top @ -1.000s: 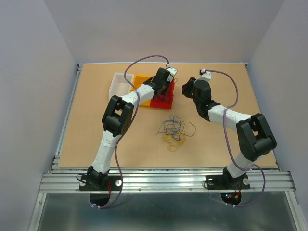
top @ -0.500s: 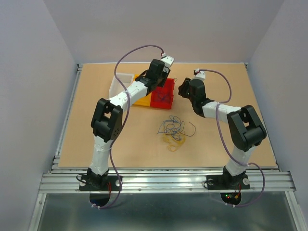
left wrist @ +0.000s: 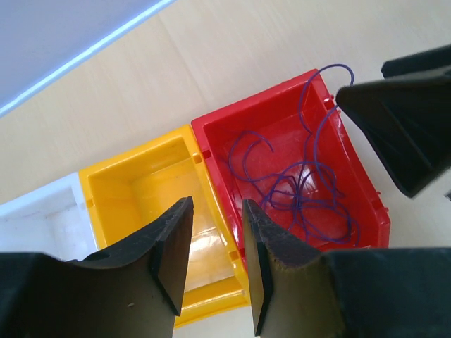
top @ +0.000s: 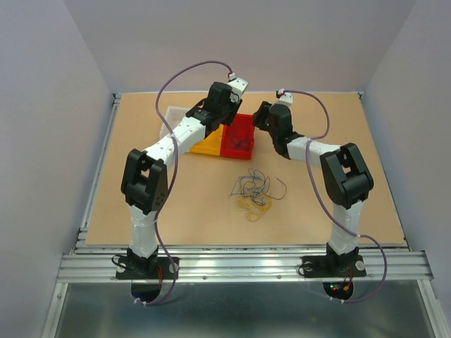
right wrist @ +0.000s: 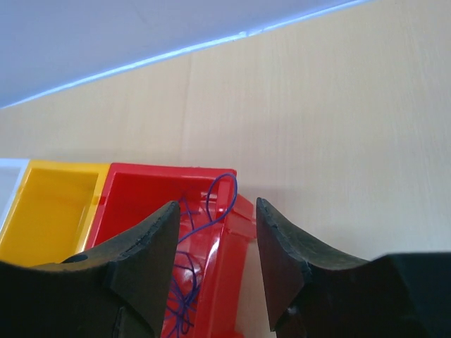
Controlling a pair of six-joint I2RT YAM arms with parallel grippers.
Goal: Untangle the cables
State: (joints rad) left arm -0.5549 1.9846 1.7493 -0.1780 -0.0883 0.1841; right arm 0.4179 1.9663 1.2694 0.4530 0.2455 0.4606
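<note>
Hovering above the wall between yellow bin (left wrist: pixel 141 176) and red bin (left wrist: pixel 276 124), left gripper (left wrist: pixel 215 211) is partly open, gripping nothing. Right gripper (right wrist: pixel 216 205), jaws wider, also empty, sits over the red bin's right rim. Purple cables (left wrist: pixel 299 204) lie in the red bin; tangle of cables (top: pixel 252 189) is mid-desk (top: pixel 194 208).

Three small plastic boxes sit in a row on the light brown wooden bench (top: pixel 204 211). They touch side to side and their tops are open. The red box (top: pixel 232 149) is at one end of the row. Seen from above, the yellow box (top: pixel 206 146) is right next to the red box, on its left. The inside of the yellow box looks shiny. The white box (top: pixel 169 117) is on the other side of the yellow box, away from the red box. Behind the red box, the bench stops at a pale gray wall (top: pixel 239 42). Far in front of the red box, a silver metal rail (top: pixel 239 264) runs along the near edge of the bench.
</note>
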